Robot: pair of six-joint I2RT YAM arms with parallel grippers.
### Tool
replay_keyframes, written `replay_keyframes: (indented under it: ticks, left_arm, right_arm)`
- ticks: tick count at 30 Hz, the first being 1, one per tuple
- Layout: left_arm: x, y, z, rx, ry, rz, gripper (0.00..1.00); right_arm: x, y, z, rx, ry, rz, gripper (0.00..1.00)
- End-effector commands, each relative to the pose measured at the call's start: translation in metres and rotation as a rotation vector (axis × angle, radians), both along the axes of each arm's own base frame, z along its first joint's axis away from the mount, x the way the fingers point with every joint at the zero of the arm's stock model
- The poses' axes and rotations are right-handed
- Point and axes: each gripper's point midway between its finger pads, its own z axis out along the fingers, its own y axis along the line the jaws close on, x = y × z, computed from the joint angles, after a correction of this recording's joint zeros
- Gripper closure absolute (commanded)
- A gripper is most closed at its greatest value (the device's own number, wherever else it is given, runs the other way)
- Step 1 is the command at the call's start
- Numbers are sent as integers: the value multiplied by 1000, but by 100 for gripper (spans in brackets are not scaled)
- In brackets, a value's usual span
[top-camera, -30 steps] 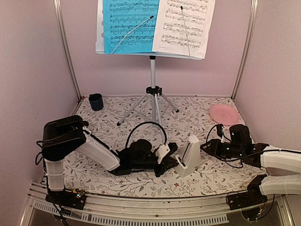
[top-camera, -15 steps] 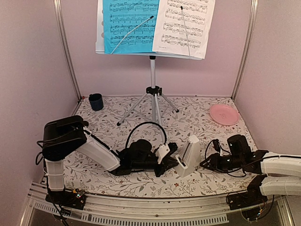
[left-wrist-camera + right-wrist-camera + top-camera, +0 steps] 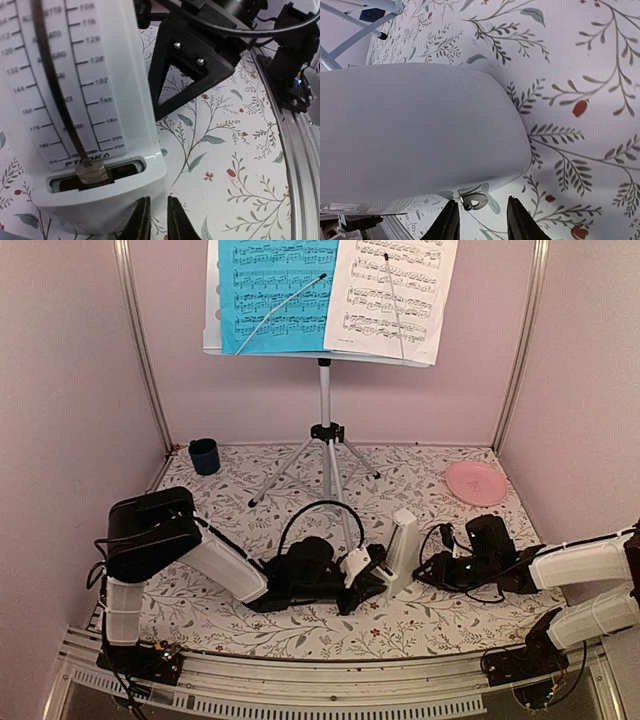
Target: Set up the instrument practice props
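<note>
The white metronome (image 3: 403, 548) stands on the floral cloth between my two grippers. My left gripper (image 3: 367, 568) lies low at its front base; in the left wrist view the fingers (image 3: 159, 221) are nearly together, at the base's lower corner below the scale and pendulum (image 3: 55, 95). My right gripper (image 3: 430, 566) is at its back. There its jaws (image 3: 482, 222) stand apart around the small metal winding key (image 3: 474, 201), under the metronome's plain wall (image 3: 410, 130). At the back, the music stand (image 3: 324, 390) holds the blue sheet (image 3: 275, 285) and the white sheet (image 3: 390, 290).
A dark blue cup (image 3: 204, 455) sits at the back left and a pink plate (image 3: 476, 482) at the back right. The stand's tripod legs (image 3: 290, 468) spread behind the arms. Metal frame posts line both side walls, and a rail (image 3: 300, 680) runs along the near edge.
The metronome has turned and risen more upright, shifting slightly back. My right gripper has moved left up to its back, and its jaws have narrowed.
</note>
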Motion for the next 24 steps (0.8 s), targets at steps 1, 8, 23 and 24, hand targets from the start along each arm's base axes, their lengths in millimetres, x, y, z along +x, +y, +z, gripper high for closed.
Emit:
replay_keyframes:
  ticks: [1,8,23,24]
  left_arm:
    - [5,-16,9,-29,-39,0,85]
    - [21,-39,12,-49,-49,19,85]
    - [21,22,85,-166,-94,102,65]
    - [21,29,88,-172,-91,108,64]
  right_arm:
    - [43,16,31,37,-155,-2,66]
    - [87,7,44,-14,-247,-24,64]
    - [76,13,105,78,-398,58,31]
    - [69,11,109,87,-407,59,27]
